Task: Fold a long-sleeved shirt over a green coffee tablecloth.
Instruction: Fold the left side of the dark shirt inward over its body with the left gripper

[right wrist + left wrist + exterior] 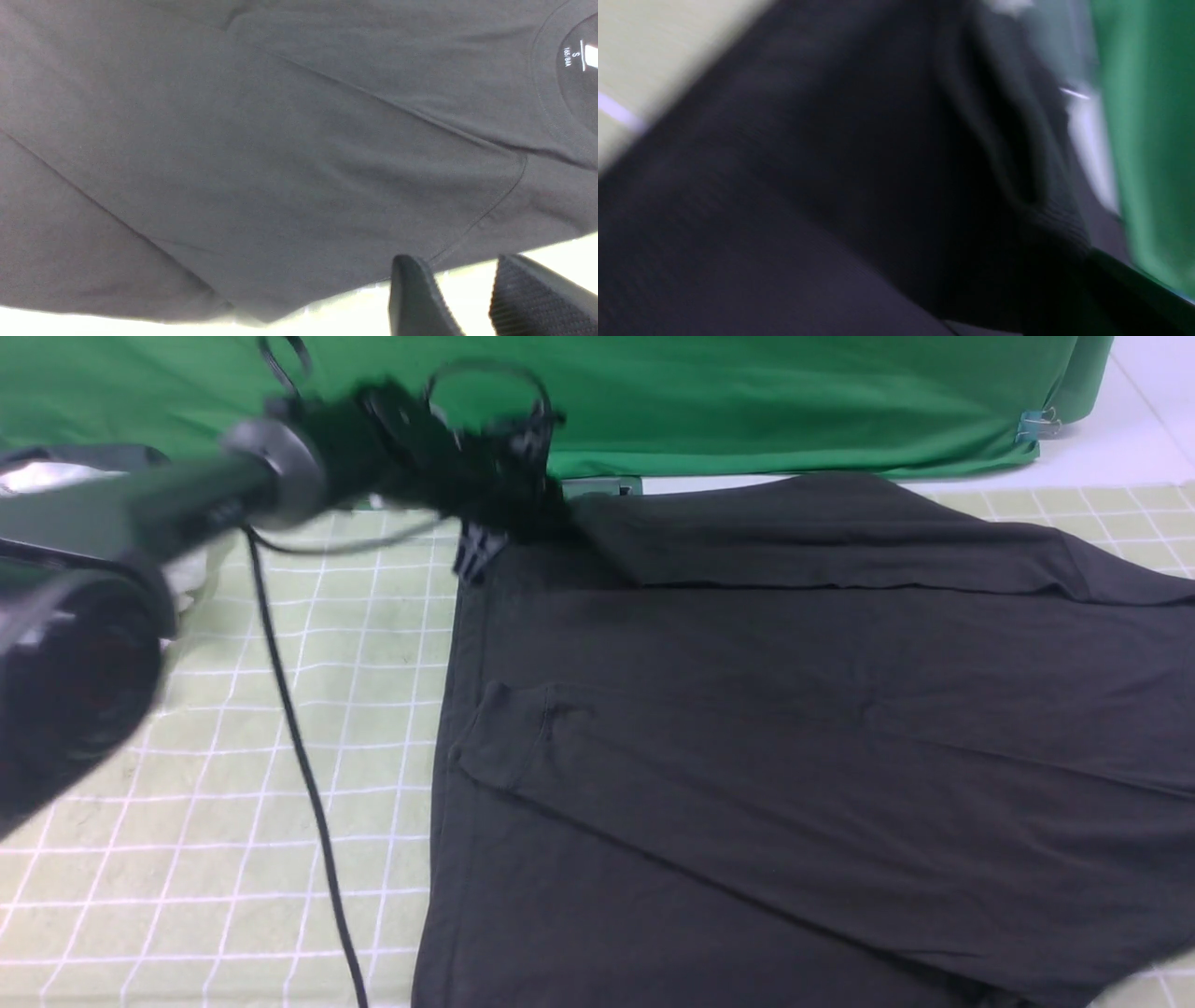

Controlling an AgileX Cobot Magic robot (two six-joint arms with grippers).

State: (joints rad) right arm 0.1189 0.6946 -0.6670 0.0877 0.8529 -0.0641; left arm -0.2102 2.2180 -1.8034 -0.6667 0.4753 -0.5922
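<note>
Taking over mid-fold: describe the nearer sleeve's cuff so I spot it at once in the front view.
On the pale grid-checked tablecloth lies the black long-sleeved shirt. A sleeve slants across its body from lower right to a blunt cuff just inside the shirt's left edge. The other sleeve lies level along the far edge; this one is diagonal and nearer the camera.
</note>
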